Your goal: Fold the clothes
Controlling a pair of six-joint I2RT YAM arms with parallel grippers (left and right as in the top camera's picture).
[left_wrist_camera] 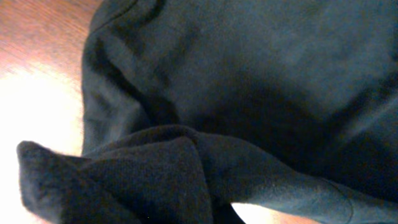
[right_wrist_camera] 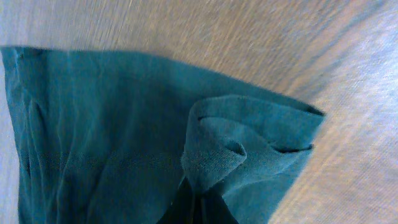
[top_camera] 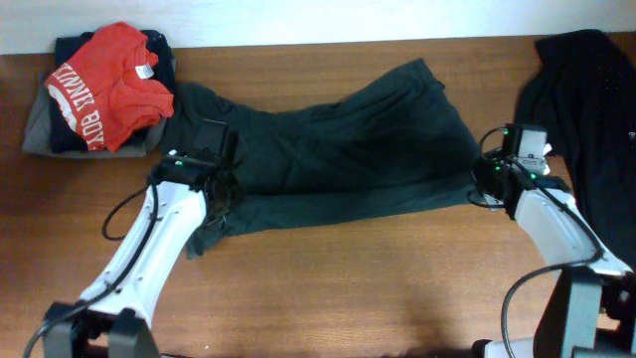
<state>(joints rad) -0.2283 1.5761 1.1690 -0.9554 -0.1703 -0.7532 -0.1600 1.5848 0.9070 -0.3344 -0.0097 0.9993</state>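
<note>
The clothes [top_camera: 338,149], a black T-shirt showing its plain dark side, lie stretched left to right across the wooden table [top_camera: 378,288], doubled lengthwise. My left gripper [top_camera: 221,164] is raised over the shirt's left end. In the left wrist view, bunched black fabric [left_wrist_camera: 155,180] covers the fingers, hiding how the jaws stand. My right gripper [top_camera: 479,182] is at the shirt's right end. In the right wrist view its dark fingers [right_wrist_camera: 194,208] are shut on a puckered fold of the cloth [right_wrist_camera: 217,149], just inside the shirt's corner.
A red tee with white lettering [top_camera: 109,85] tops a stack of folded clothes [top_camera: 40,129] at the back left. Another dark garment [top_camera: 586,99] is heaped at the right edge, behind my right arm. Bare wood runs along the front.
</note>
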